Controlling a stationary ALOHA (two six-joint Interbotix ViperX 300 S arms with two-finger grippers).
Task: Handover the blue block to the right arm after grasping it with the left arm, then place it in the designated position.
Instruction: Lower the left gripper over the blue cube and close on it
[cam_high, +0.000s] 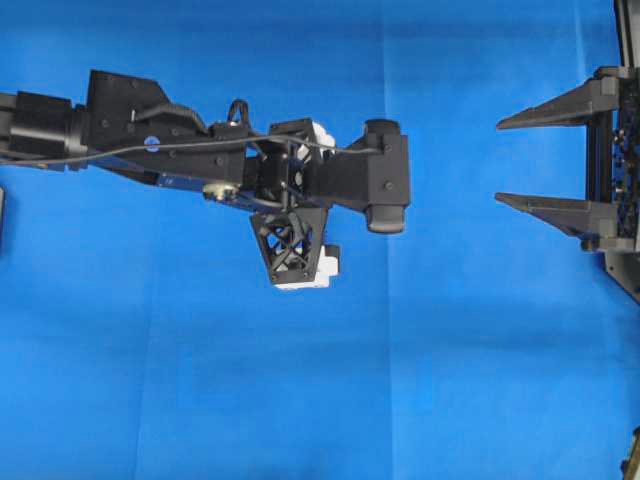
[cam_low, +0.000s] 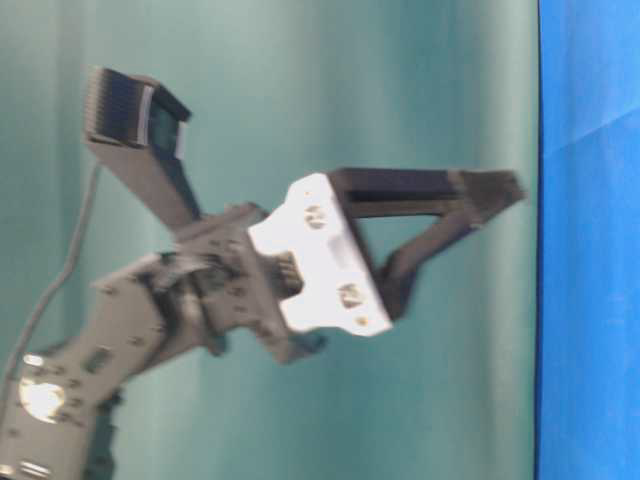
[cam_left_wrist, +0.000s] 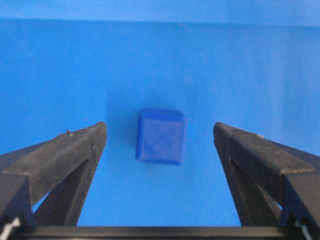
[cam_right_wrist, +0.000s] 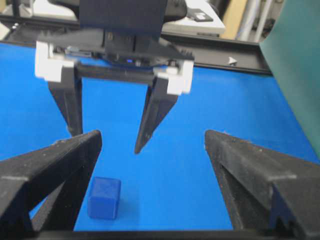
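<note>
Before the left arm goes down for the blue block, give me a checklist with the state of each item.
1. Left gripper open: ok, its fingers stand wide apart.
2. Blue block between the left fingers in the left wrist view: ok, roughly centred, gaps on both sides.
3. Fingers clear of the block: ok, the fingertips hang above the blue cloth, with no contact seen in the right wrist view.
4. Block lying flat and free: ok, it rests alone on the cloth.
5. Right gripper open and clear of the left arm: ok.
6. Designated position visible: cannot tell, no marker shows in any view.
</note>
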